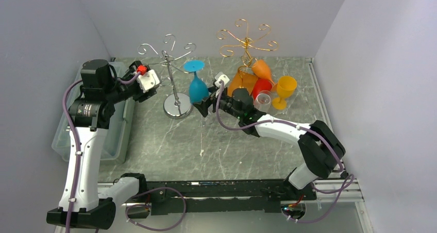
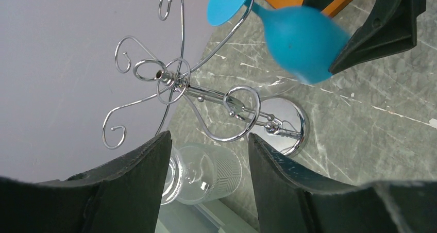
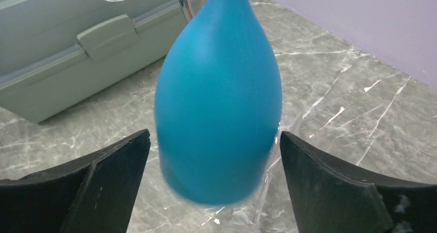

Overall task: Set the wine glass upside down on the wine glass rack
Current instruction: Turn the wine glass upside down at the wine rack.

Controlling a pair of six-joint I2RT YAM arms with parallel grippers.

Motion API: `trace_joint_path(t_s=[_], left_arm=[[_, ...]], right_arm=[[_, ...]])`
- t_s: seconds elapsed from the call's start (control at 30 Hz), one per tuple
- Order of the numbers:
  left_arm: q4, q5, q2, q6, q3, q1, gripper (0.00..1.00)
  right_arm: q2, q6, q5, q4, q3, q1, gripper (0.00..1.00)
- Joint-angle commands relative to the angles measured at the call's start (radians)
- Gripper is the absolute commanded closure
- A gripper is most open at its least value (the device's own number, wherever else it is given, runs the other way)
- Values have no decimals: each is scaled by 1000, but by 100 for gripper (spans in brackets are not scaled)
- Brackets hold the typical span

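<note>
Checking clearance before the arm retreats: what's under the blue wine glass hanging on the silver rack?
Below the blue wine glass, a clear, see-through object shows on the marble table, with the open right end effector flanking the bowl. The spot directly beneath is covered by the bowl itself.

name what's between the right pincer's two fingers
The opaque blue wine glass, hanging upside down from the silver wire rack; the right wrist view shows its bowl inside the right pincer.

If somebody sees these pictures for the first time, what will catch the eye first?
The bright blue wine glass hangs upside down from the silver rack at the back middle of the table, its bowl between the open fingers of the right gripper. Just to the right, a cluster of orange, red and yellow glasses gathers below the gold rack.
</note>
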Motion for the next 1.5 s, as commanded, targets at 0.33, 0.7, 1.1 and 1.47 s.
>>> trace_joint_path(t_s=[0.33, 0.7, 1.1, 1.47], left_arm=[[29, -11, -3, -28, 16, -5, 31], [-6, 22, 29, -103, 45, -5, 31], [-24, 89, 54, -73, 42, -7, 35], [-24, 102, 40, -210, 94, -7, 14]], right_arm=[[-111, -7, 78, -139, 17, -3, 0], [-306, 31, 101, -388, 47, -3, 5], [-358, 106, 230, -777, 185, -3, 19], [-352, 239, 276, -999, 109, -3, 13]])
